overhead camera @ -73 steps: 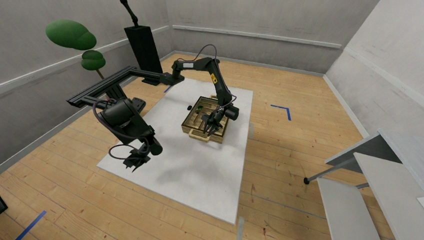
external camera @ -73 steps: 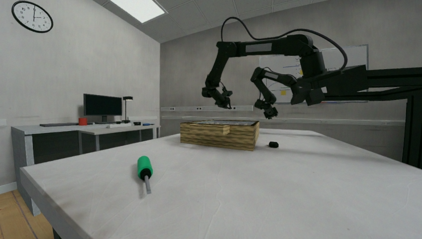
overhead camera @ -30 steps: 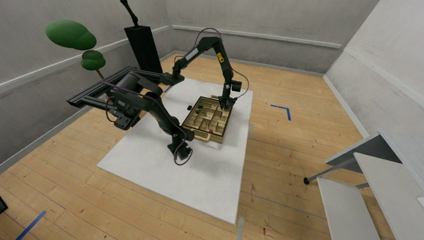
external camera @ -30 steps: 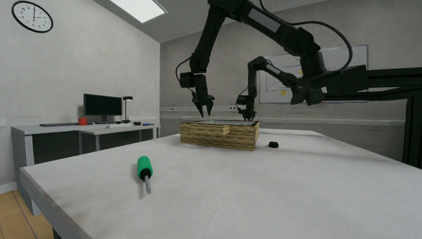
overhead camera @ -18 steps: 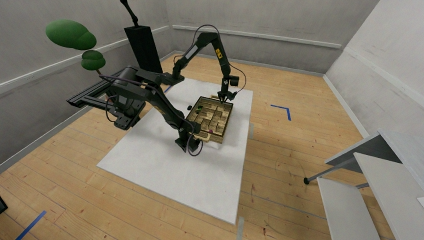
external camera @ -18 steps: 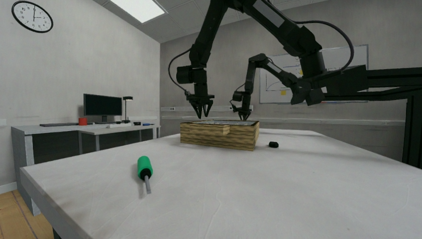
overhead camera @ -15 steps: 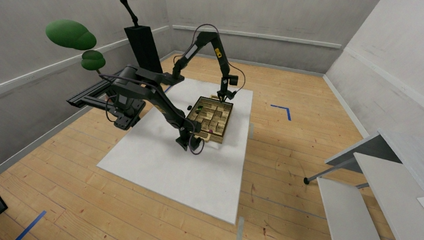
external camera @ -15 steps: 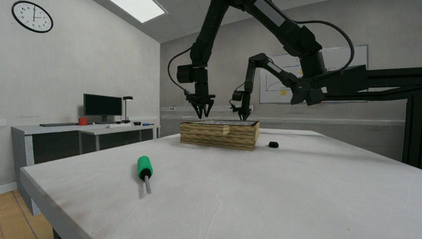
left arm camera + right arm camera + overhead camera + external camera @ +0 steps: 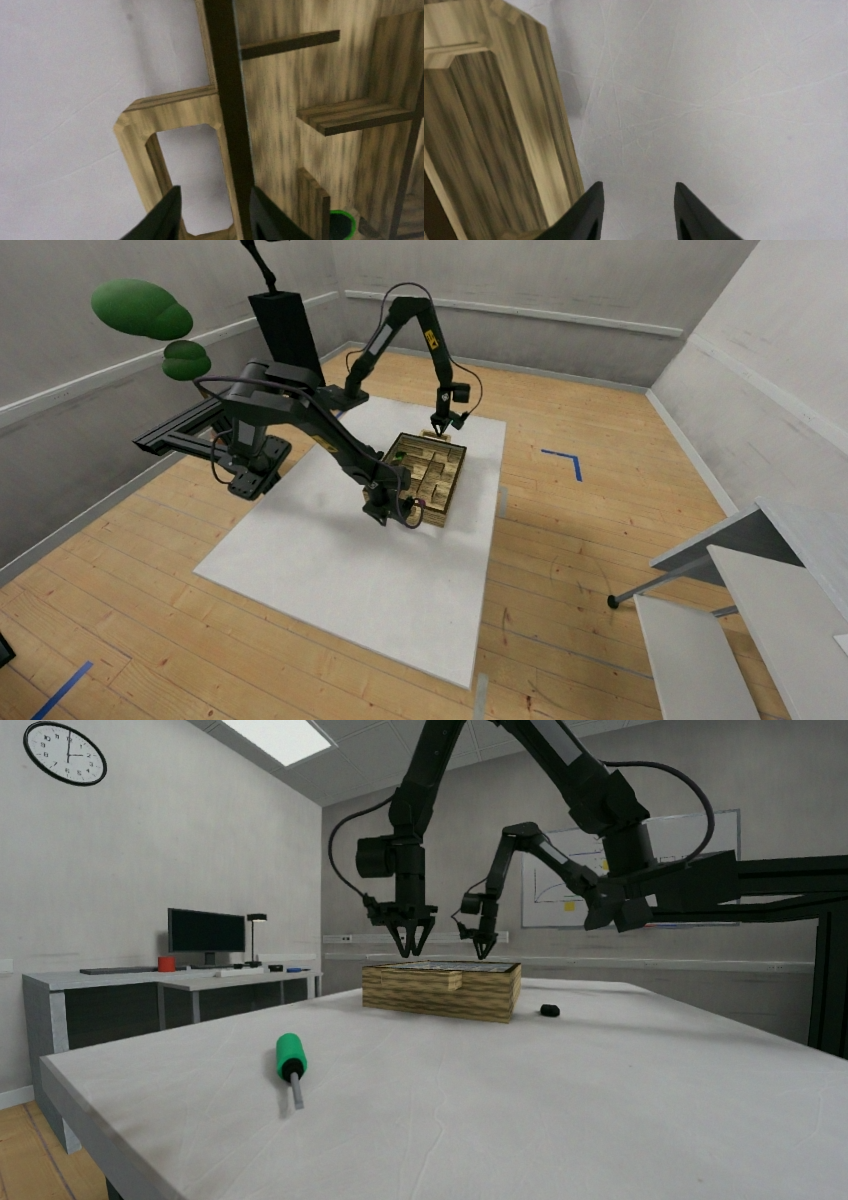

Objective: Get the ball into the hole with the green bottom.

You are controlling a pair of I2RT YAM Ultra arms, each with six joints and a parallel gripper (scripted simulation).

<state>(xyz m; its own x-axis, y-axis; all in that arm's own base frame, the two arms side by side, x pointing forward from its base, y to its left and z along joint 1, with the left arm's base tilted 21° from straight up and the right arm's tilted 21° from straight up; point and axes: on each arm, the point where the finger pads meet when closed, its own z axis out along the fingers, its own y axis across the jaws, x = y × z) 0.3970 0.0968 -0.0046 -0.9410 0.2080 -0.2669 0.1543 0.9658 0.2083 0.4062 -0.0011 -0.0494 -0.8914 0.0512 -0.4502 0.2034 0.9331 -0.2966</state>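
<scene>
The wooden maze board (image 9: 436, 518) (image 9: 440, 998) (image 9: 232, 100) lies flat on the table. The purple ball (image 9: 420, 502) is inside it, near the near wall in the top view. The green hole (image 9: 342, 225) shows beside a short inner wall. My left gripper (image 9: 439, 432) (image 9: 411, 956) (image 9: 215, 195) is partly open and empty above the far handle (image 9: 435, 434) (image 9: 172, 114), its fingers around the inner part of the handle and the board edge. My right gripper (image 9: 382, 523) (image 9: 481, 957) (image 9: 639, 191) is partly open and empty, just outside the near handle (image 9: 524, 120). The right arm hides part of that handle in the top view.
A green screwdriver (image 9: 290, 1053) lies on the white table (image 9: 357, 596) (image 9: 535, 1106) beyond the far handle. A small black object (image 9: 549, 1010) lies beside the board, on the arm-base side. Low wooden walls divide the board's inside. A black cable hangs by the right gripper.
</scene>
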